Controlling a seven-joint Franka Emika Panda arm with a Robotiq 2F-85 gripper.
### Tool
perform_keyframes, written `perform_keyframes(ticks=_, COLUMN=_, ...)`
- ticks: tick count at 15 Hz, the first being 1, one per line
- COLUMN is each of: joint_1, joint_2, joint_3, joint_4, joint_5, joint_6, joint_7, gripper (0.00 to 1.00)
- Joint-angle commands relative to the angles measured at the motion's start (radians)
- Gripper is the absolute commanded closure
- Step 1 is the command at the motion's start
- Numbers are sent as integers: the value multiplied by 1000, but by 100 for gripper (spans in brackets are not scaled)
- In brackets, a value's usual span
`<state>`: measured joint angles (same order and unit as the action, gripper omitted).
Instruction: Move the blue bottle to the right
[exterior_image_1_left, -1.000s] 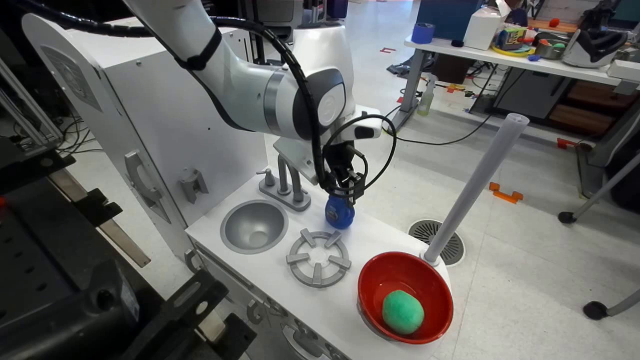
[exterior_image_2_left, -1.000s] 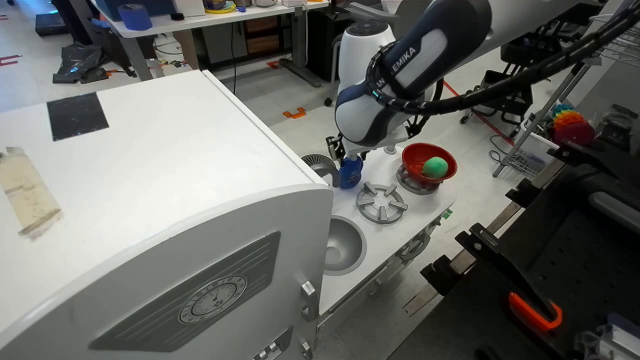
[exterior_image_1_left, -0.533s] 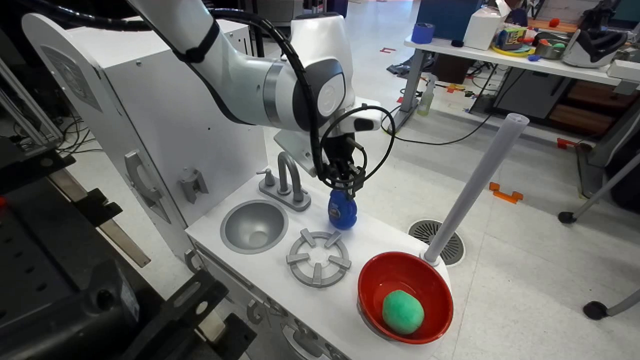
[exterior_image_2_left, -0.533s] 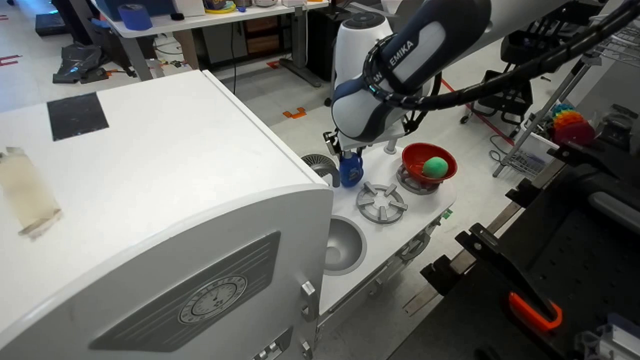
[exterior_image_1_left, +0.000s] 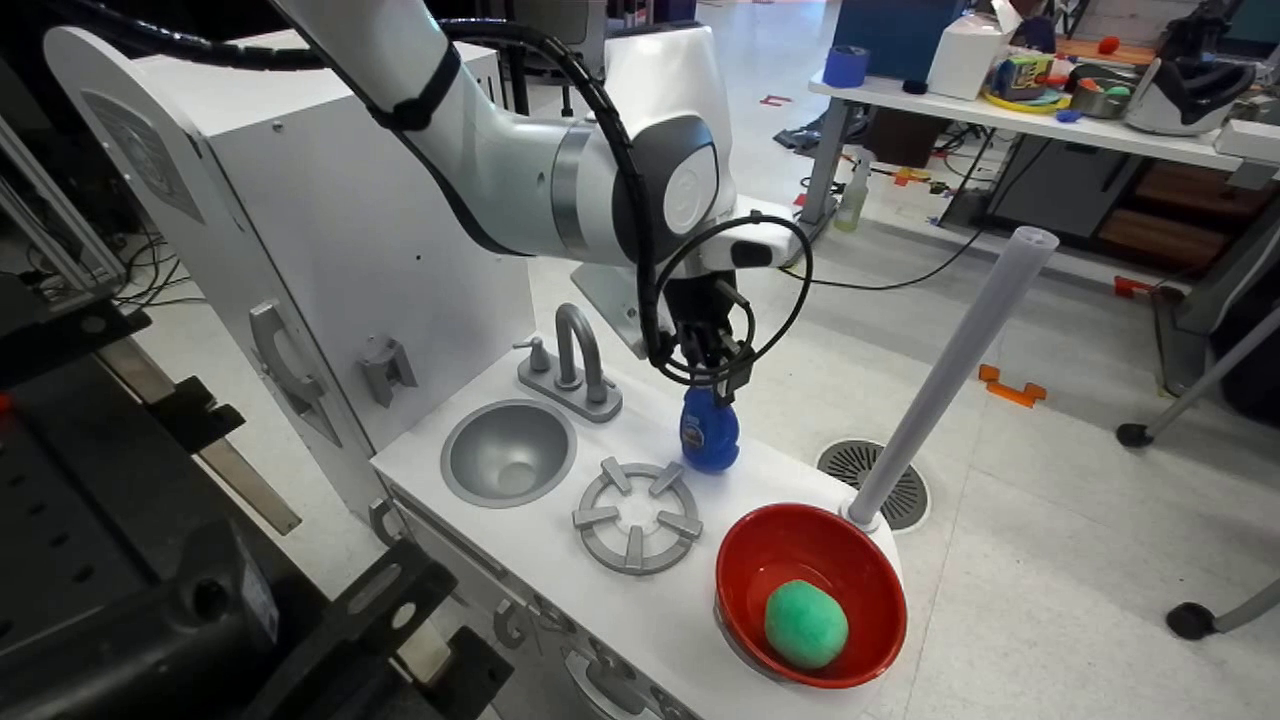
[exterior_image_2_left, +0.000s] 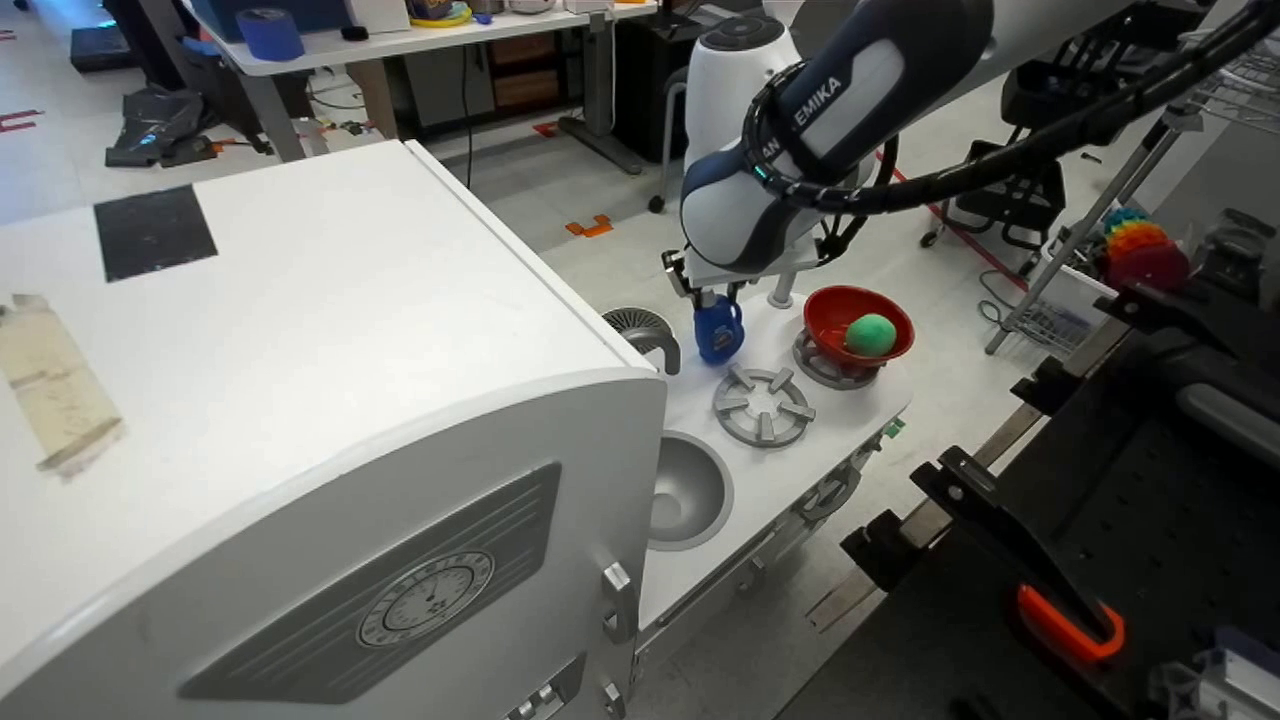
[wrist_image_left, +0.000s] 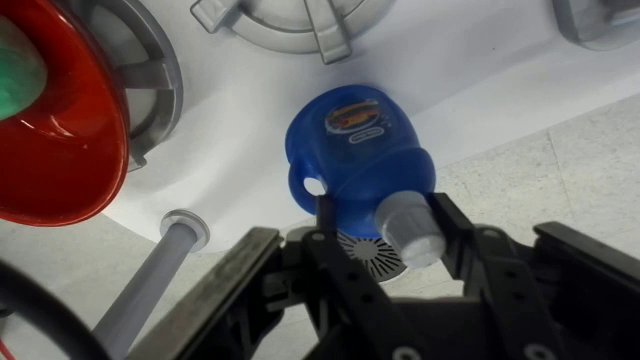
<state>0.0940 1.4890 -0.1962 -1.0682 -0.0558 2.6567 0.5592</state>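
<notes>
The blue bottle (exterior_image_1_left: 710, 432) is upright with a slight tilt, above the white counter behind the near burner. It also shows in an exterior view (exterior_image_2_left: 719, 332) and in the wrist view (wrist_image_left: 357, 140), where its handle loop, sticker and white cap (wrist_image_left: 411, 227) are visible. My gripper (wrist_image_left: 382, 212) is shut on the upper part of the bottle: one finger lies by the handle side, the other against the cap side. In one exterior view the gripper (exterior_image_1_left: 718, 388) (exterior_image_2_left: 716, 297) hides the cap. I cannot tell for sure if the bottle's base touches the counter.
A red bowl (exterior_image_1_left: 745, 545) with a green ball (exterior_image_1_left: 806, 625) stands at the counter's rounded end, near a grey post (exterior_image_1_left: 950, 385). A grey burner (exterior_image_1_left: 638, 520), sink (exterior_image_1_left: 508, 455) and faucet (exterior_image_1_left: 580, 350) lie along the counter. A tall white cabinet (exterior_image_2_left: 330, 290) borders the sink end.
The gripper and the blue bottle have moved together, rising slightly and going away from the faucet, toward the bowl end. The bowl and ball have not moved.
</notes>
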Motion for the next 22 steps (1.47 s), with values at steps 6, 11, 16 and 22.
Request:
perform_keyframes(ticks=6, joint_1=-103, joint_2=-1, joint_3=38, joint_4=22, joint_5=-18, joint_6=19, joint_7=71, gripper=76)
perform_keyframes(ticks=11, joint_1=-112, joint_2=-2, joint_3=17, joint_4=21, joint_5=-44, joint_6=-27, joint_7=136, gripper=76)
perform_keyframes(ticks=16, joint_1=-125, joint_2=-2, joint_3=29, joint_4=21, joint_5=-104, joint_6=-34, joint_7=194, gripper=76)
perform_keyframes(ticks=22, joint_1=-133, joint_2=-2, joint_3=44, joint_4=6, joint_5=-171, joint_6=-13, joint_7=226, gripper=76)
